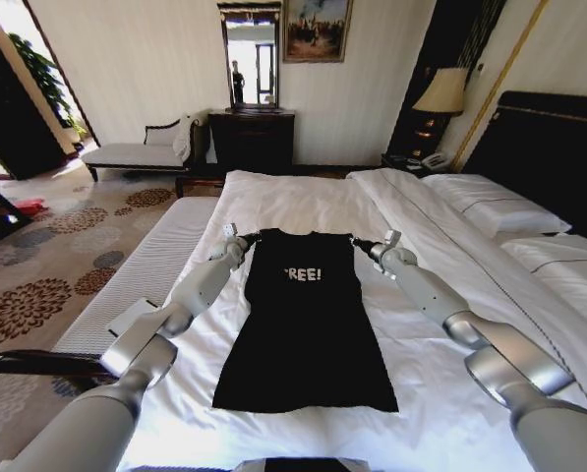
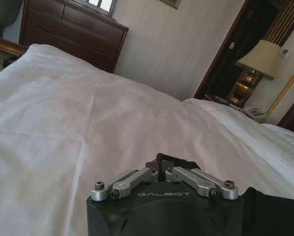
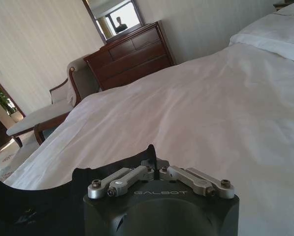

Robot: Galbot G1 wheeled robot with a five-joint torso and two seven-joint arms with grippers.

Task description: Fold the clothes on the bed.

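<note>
On my head view the black shirt (image 1: 308, 329) is held stretched mid-frame above the bed (image 1: 303, 202). My left gripper (image 1: 246, 238) pinches its upper-left shoulder corner, my right gripper (image 1: 364, 243) the upper-right one.

Left wrist view: the fingers (image 2: 156, 162) are together on black cloth at bottom centre.

Right wrist view: the fingers (image 3: 151, 164) are clamped on the shirt's edge (image 3: 48, 196), lower left.
</note>
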